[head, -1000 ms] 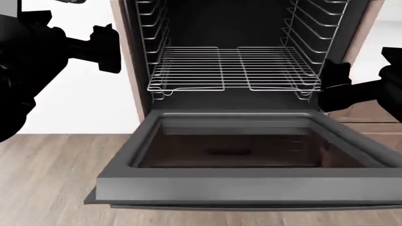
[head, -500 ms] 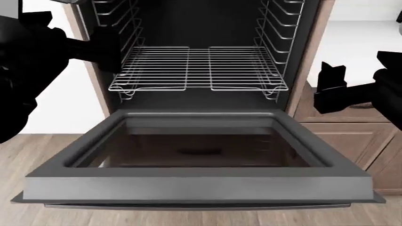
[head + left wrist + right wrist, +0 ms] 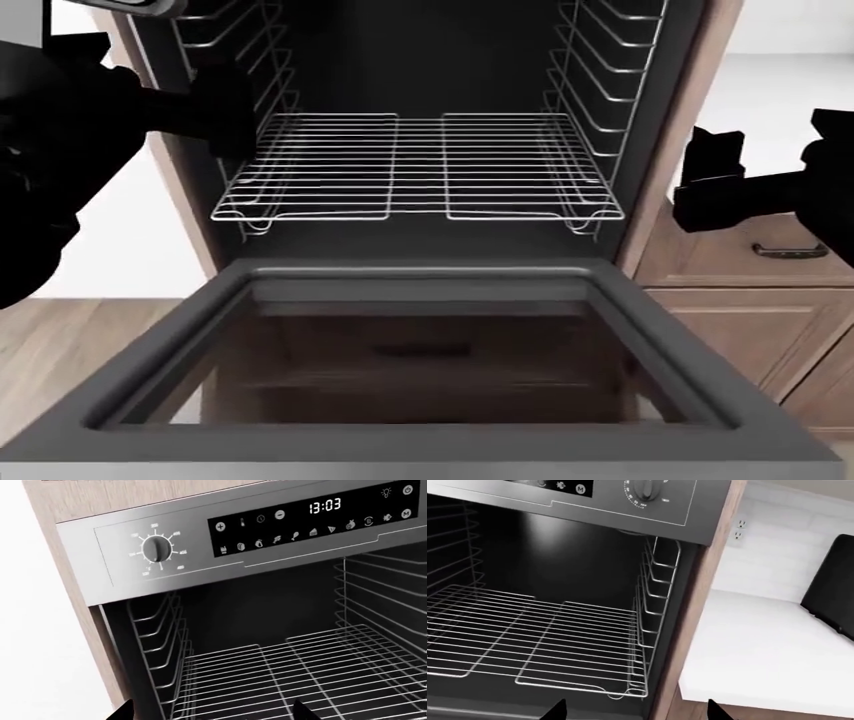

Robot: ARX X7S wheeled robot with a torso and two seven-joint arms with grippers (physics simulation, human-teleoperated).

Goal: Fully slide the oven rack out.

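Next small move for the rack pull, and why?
Probably bring the left gripper inward and down to the near left loop of the silvery wire oven rack. It hangs beside the rack's left edge, touching nothing; the dark grey glass-paned door is already down.

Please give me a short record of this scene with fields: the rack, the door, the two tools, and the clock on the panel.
oven rack: inside the oven, on the wire side guides, not gripped
oven door: folded down, open
left tool: at the oven's left edge, fingers apart, holding nothing
right tool: right of the oven, beside the drawer handle, holding nothing
panel clock: 13:03
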